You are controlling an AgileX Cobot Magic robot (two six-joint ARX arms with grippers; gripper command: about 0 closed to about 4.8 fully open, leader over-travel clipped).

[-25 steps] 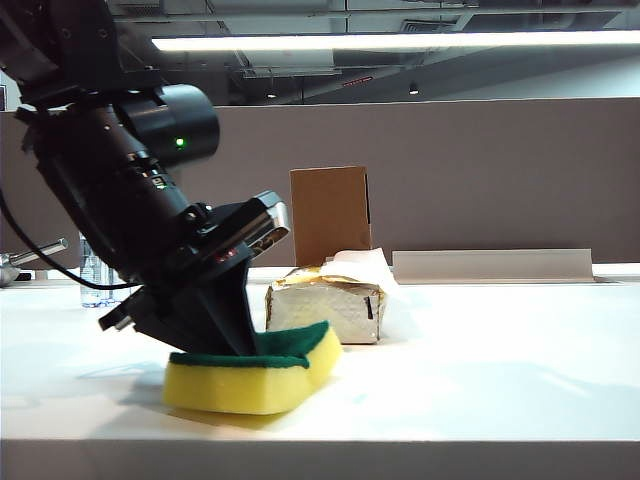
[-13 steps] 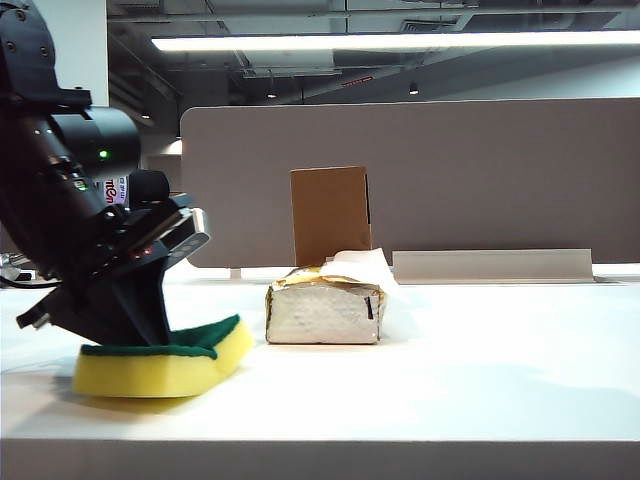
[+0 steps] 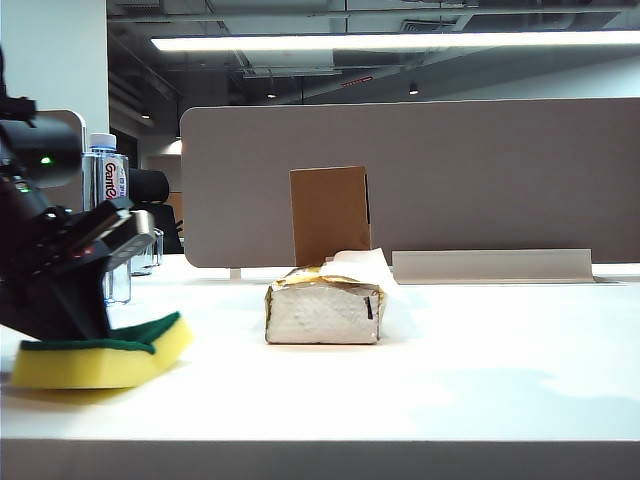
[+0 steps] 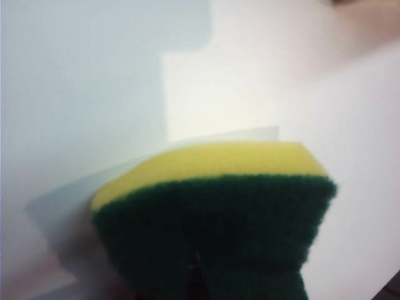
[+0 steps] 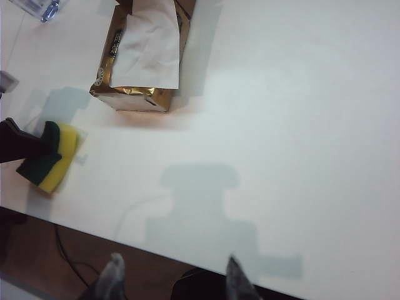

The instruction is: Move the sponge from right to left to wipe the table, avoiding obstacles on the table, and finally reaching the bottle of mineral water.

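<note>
Near the table's [image 3: 420, 380] front-left corner, the left gripper [image 3: 85, 325] is clamped on the sponge [image 3: 100, 355], yellow foam flat on the surface. Tissue pack [image 3: 325, 310] and cardboard box [image 3: 330, 215] look cleared. I'd hold even pressure and ease toward the bottle of mineral water [image 3: 105, 180] farther back without bumping it. Right gripper [image 5: 172, 275] hangs half-open past the front edge, holding nothing.

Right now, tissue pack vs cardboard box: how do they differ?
The tissue pack lies low and long on the table; the cardboard box stands upright and taller. The tissue pack is silvery with gold trim and white tissue poking out; the cardboard box is plain brown and closed. The tissue pack sits nearer the exterior camera, the cardboard box behind it. Neither is touched by a gripper.
</note>
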